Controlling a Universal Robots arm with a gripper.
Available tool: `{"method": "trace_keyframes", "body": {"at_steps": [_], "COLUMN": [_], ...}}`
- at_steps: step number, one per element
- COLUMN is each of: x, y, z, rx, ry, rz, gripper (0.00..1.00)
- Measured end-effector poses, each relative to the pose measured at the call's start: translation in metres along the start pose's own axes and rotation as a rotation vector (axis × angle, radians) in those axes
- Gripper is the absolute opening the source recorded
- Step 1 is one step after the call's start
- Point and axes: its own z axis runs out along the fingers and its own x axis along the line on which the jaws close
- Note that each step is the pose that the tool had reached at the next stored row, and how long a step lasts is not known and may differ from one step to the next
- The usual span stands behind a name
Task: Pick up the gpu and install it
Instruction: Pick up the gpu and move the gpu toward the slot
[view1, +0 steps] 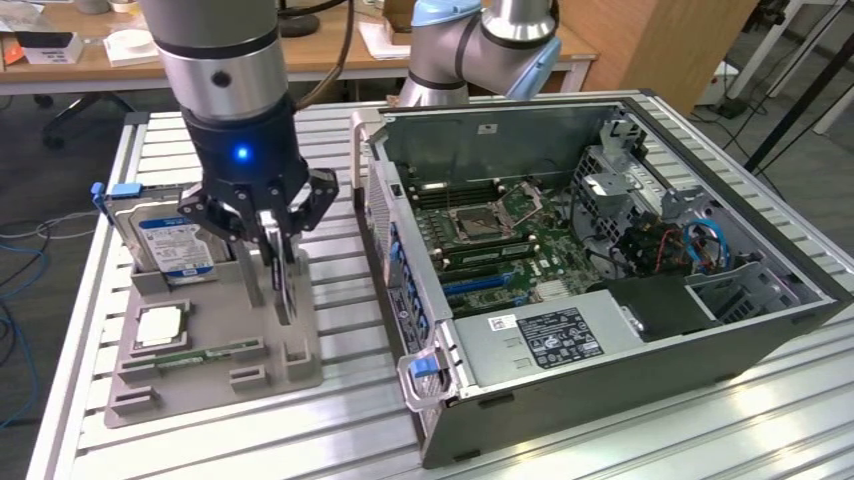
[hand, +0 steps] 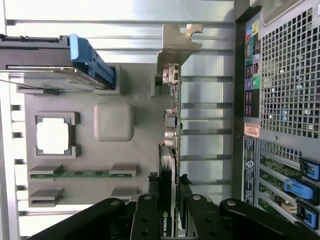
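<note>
- Pincer (view1: 272, 238): hangs from the arm above the grey holder, pointing down. Its black fingers (hand: 150, 200) are clenched on either side of the gpu's upper edge, grasping the card.
- Gpu (hand: 170, 140): thin black card standing on edge in a slot of the holder, on the side nearest the computer case. In the exterior view its lower edge (view1: 284, 300) is down at the slot posts; I cannot tell whether it has lifted clear.
- Silver end bracket (hand: 176, 46): at the end of the gpu farthest from the fingers, projecting past the holder's edge.
- Grey holder (view1: 220, 378): flat moulded tray with upright slots, lying on the tabletop at the exterior view's left of the case.
- Hard drive (view1: 171, 245): silver with a blue label, upright in the holder's rear slot, with a blue clip at its end, just beside the pincer.
- Processor chip (view1: 158, 325): square and silver, lying flat in its pocket in front of the drive.
- Memory stick (view1: 200, 354): narrow and green, lying in a slot in front of the chip.
- Computer case (view1: 747, 300): lying on its side with the panel off, motherboard (view1: 494, 240) exposed, well apart from the gpu.
- Tabletop (view1: 334, 435): slatted aluminium, carrying the holder and the case.
</note>
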Motion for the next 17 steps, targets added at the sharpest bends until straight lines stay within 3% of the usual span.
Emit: {"method": "trace_keyframes", "body": {"at_steps": [17], "x": [-0.0002], "y": [0.0000], "z": [-0.0043], "rx": [0.0001], "ry": [0.0001], "rz": [0.000], "gripper": [0.26]}}
